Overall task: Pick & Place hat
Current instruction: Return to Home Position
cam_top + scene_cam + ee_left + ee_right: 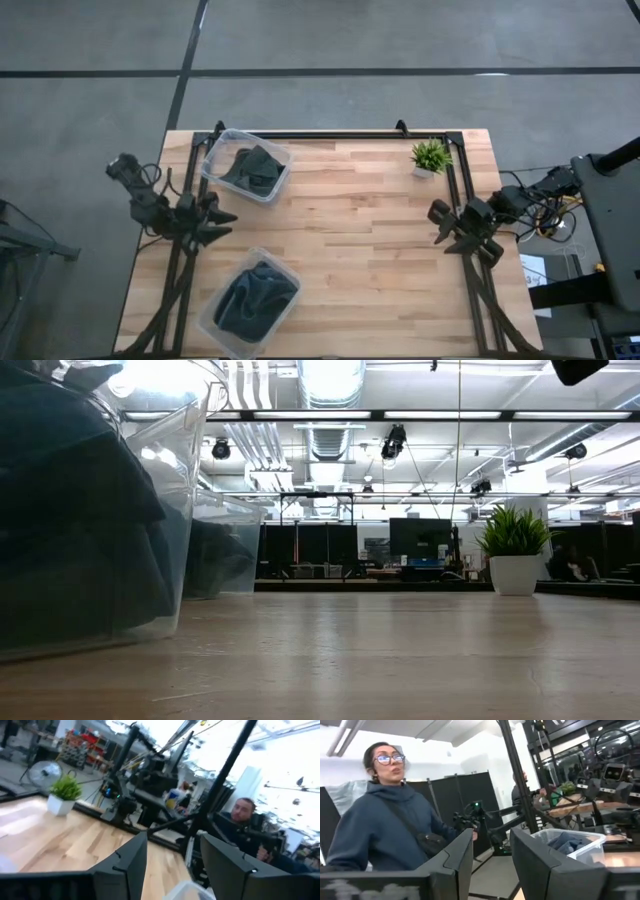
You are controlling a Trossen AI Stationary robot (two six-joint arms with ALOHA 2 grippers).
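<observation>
Two clear plastic bins stand on the wooden table. The far-left bin [246, 165] holds a dark grey hat [254, 168]; the near bin [249, 303] holds dark blue-grey cloth [256, 299] and fills the left of the low view [95, 510]. My left gripper [222, 222] hovers open at the table's left edge, between the two bins. My right gripper [441, 225] hovers open at the right edge. The left wrist view shows its open fingers [172, 865], the right wrist view its own [492, 857], with a bin [572, 845] beyond.
A small potted plant [430, 156] stands near the far right corner, also in the low view [516, 555]. A black frame rail [330, 135] runs along the far edge. Bare wood lies across the table's middle [360, 240]. People are beyond the table [380, 820].
</observation>
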